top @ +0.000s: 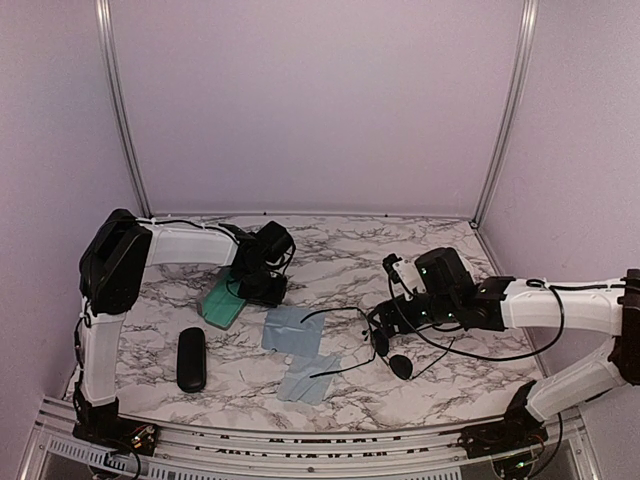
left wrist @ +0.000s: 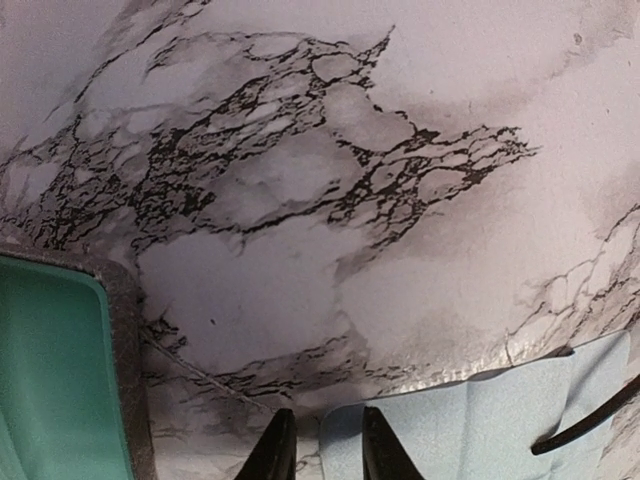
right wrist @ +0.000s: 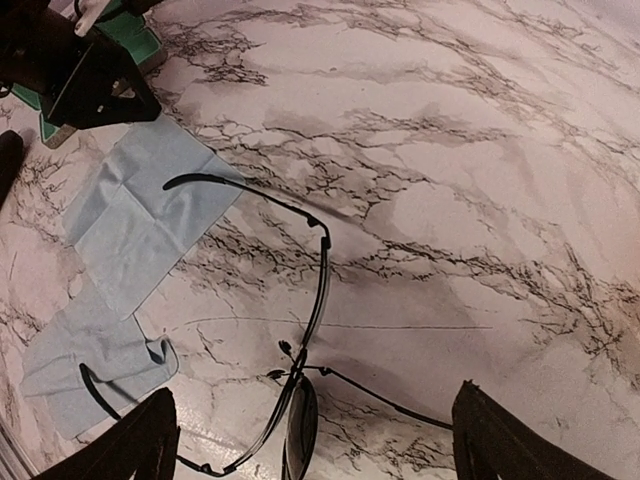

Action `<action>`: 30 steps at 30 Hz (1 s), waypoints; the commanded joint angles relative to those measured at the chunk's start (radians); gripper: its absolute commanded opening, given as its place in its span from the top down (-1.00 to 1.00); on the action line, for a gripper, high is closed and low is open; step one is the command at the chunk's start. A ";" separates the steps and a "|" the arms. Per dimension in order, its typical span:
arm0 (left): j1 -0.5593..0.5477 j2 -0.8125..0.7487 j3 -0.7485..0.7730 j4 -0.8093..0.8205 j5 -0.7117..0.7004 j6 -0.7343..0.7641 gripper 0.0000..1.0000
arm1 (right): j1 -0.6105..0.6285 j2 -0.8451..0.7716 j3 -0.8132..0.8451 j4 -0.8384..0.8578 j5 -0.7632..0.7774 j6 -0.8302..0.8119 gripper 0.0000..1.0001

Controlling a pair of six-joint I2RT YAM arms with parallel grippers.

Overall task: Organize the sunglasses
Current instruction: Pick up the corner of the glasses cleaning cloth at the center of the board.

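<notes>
The sunglasses [top: 385, 345] are thin black wire frames with dark oval lenses, lying on the marble table right of centre. Their long arms reach left toward the blue cloths. In the right wrist view the sunglasses [right wrist: 318, 300] lie straight ahead, and one dark lens sits between the widely spread fingers of my right gripper [right wrist: 310, 445], which is open just above them. My left gripper [top: 262, 285] is down on the table at the back left beside the open green-lined case [top: 222, 303]. In its own view the left gripper [left wrist: 322, 425] shows a narrow gap over a cloth corner, holding nothing.
A glossy black oval case [top: 191, 358] lies at the front left. Two light blue cloths [top: 290, 330] [top: 308, 378] lie at the centre. The grey rim of the green-lined case [left wrist: 125, 350] shows at the left of the left wrist view. Walls enclose the table.
</notes>
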 commanded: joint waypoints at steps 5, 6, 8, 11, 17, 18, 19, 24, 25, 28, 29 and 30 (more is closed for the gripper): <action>-0.002 -0.002 -0.075 0.067 0.080 -0.014 0.66 | 0.011 0.008 0.012 0.017 0.004 0.004 -0.84; -0.004 -0.010 -0.087 0.078 0.088 -0.016 0.67 | 0.011 0.006 0.012 0.017 0.004 0.002 -0.84; -0.009 -0.025 -0.106 0.083 0.082 -0.022 0.67 | 0.011 0.006 0.018 0.019 -0.002 -0.001 -0.84; -0.010 -0.046 -0.148 0.105 0.080 -0.030 0.81 | 0.017 0.009 0.030 0.019 -0.020 -0.003 -0.84; -0.013 -0.099 -0.218 0.182 0.098 -0.037 1.00 | 0.071 0.040 0.060 0.050 -0.058 0.005 -0.84; -0.013 -0.117 -0.231 0.192 0.096 -0.040 1.00 | 0.096 0.050 0.067 0.053 -0.062 0.011 -0.84; -0.013 -0.141 -0.243 0.198 0.090 -0.043 1.00 | 0.112 0.063 0.071 0.057 -0.069 0.020 -0.84; -0.013 -0.255 -0.291 0.203 0.043 -0.062 1.00 | 0.163 0.132 0.069 0.106 -0.106 0.090 -0.82; -0.013 -0.277 -0.300 0.203 0.032 -0.064 1.00 | 0.176 0.150 0.072 0.109 -0.105 0.099 -0.81; -0.013 -0.326 -0.319 0.203 0.016 -0.065 1.00 | 0.218 0.206 0.084 0.115 -0.091 0.117 -0.79; -0.013 -0.337 -0.322 0.201 0.014 -0.067 1.00 | 0.229 0.227 0.087 0.114 -0.085 0.124 -0.79; -0.013 -0.347 -0.326 0.201 0.012 -0.069 1.00 | 0.235 0.239 0.089 0.110 -0.077 0.135 -0.78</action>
